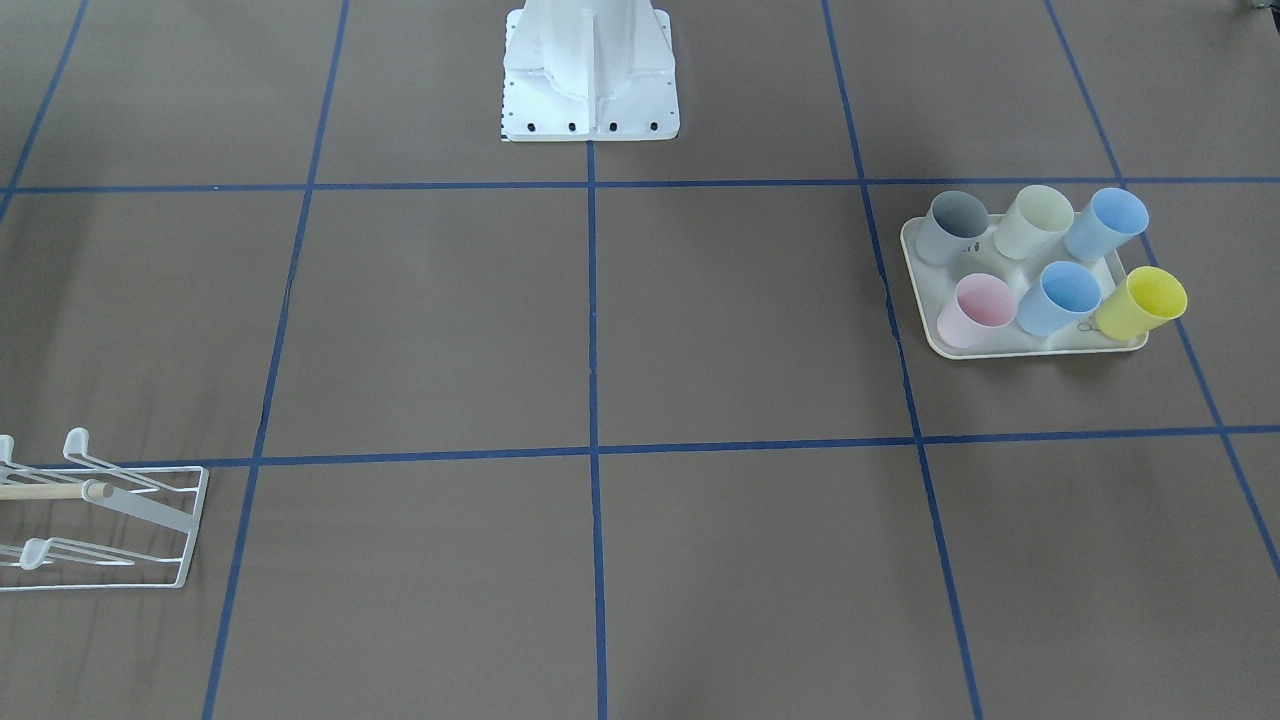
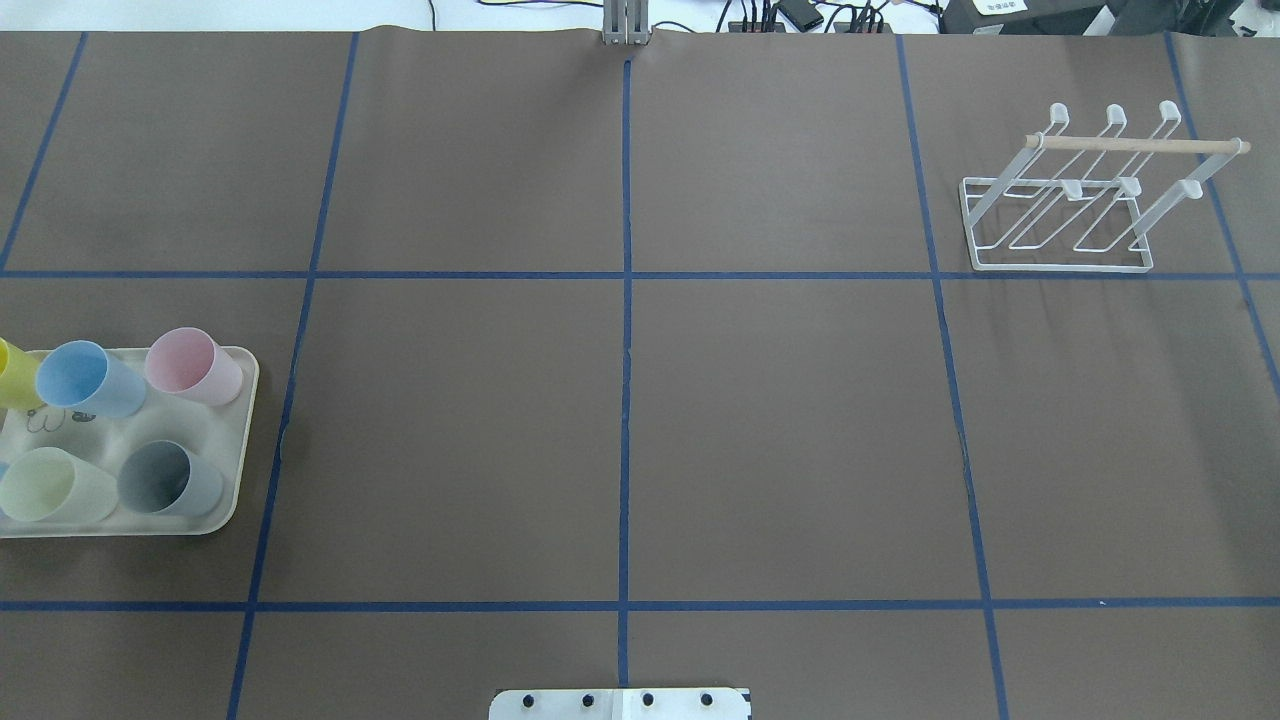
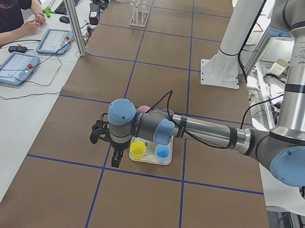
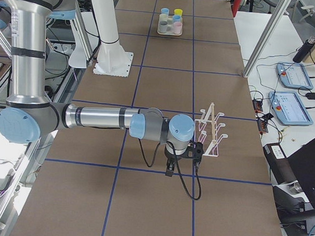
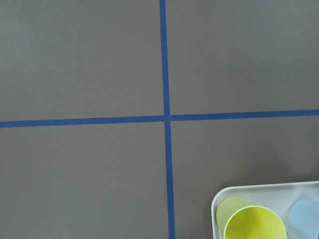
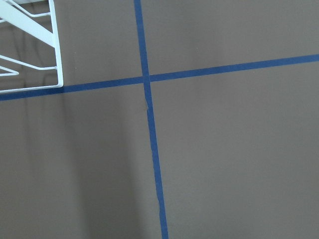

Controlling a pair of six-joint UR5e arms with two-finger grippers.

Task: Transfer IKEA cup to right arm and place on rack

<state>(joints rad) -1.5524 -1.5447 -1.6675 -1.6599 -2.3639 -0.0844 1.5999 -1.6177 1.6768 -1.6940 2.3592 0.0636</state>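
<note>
Yellow cup [image 5: 254,226], upright on tray [image 5: 264,187] corner, sits just beside left end effector [image 3: 115,160]; right end effector [image 4: 168,169] hangs near rack [image 2: 1135,146]. Can't tell either's jaw state.

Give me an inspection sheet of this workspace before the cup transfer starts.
Surface: brown table cover, blue tape grid, no spills seen.
Job's things: six cups stand on the cream tray; white wire rack with wooden dowel holds no cup.
Clutter: nothing seen.
Grippers: left gripper hangs above the table beside the tray; right gripper beside the rack; whether fingers are open cannot be told.
Cables: black cable loops off each wrist; plugs at the table's far edge.
Surroundings: person seated at a side desk with control tablets.
</note>
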